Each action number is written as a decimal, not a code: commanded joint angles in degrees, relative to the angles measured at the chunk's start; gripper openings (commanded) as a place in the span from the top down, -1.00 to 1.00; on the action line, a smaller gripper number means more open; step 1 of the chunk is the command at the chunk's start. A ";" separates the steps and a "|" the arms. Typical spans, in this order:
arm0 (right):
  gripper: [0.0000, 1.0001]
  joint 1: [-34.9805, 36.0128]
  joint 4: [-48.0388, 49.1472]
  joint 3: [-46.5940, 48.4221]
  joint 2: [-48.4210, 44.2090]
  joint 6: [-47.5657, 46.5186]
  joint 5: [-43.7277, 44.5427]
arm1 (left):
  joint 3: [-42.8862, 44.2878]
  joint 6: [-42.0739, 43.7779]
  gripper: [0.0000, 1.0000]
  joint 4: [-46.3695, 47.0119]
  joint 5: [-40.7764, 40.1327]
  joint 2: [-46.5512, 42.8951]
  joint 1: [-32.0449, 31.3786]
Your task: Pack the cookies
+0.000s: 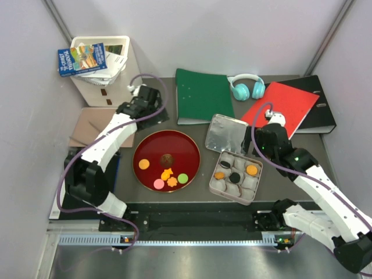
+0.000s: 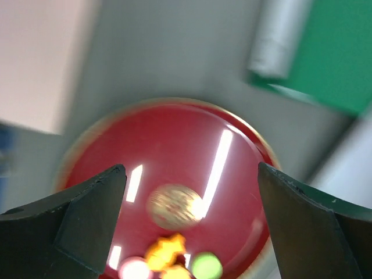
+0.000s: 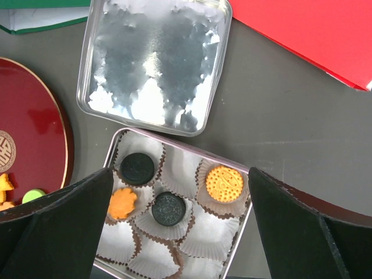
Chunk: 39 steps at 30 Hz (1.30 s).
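Observation:
On the red plate (image 1: 180, 148) lie several cookies: an orange round (image 1: 143, 164), orange flowers (image 1: 167, 174), a pink (image 1: 158, 183) and a green (image 1: 182, 178). My left gripper (image 1: 154, 115) hangs open above the plate's far edge with nothing in it. In its blurred wrist view the plate's gold emblem shows between the fingers. The tin (image 1: 256, 185) of paper cups holds two black cookies (image 3: 137, 168), an orange flower (image 3: 122, 203) and an orange round (image 3: 224, 183). My right gripper (image 3: 180, 192) is open above the tin, empty.
The tin's lid (image 1: 226, 133) lies upside down just behind the tin. Further back are a green binder (image 1: 200, 93), teal headphones (image 1: 247, 86), a red folder (image 1: 285, 104) on a black binder (image 1: 322, 113), a white box with books (image 1: 102, 64) and a brown pad (image 1: 93, 125).

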 commanded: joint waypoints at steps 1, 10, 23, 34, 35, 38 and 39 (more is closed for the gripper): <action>-0.98 0.43 1.23 3.57 1.92 -0.45 0.17 | -0.59 1.34 -0.98 8.00 6.72 0.21 -6.29; -0.98 -1.59 2.73 2.33 1.57 -0.36 -0.18 | 7.79 11.18 -0.94 16.55 13.86 14.35 -14.90; -0.98 -2.82 0.44 1.81 0.78 0.07 -0.01 | 21.28 15.23 -0.67 17.25 9.98 34.05 -21.60; -0.98 -3.61 1.32 0.49 1.13 0.07 -0.18 | 19.26 16.20 -0.18 17.69 6.91 37.04 -21.69; -0.98 -3.61 1.23 0.66 1.21 -0.10 -0.09 | 19.09 16.11 -0.12 18.21 7.25 36.96 -21.69; -0.98 -3.61 1.32 0.75 1.48 -0.28 0.08 | 18.30 15.76 0.07 18.83 7.96 36.52 -21.69; -0.98 -3.61 1.23 0.84 1.57 -0.36 0.17 | 17.68 15.67 0.11 19.18 8.40 36.25 -21.69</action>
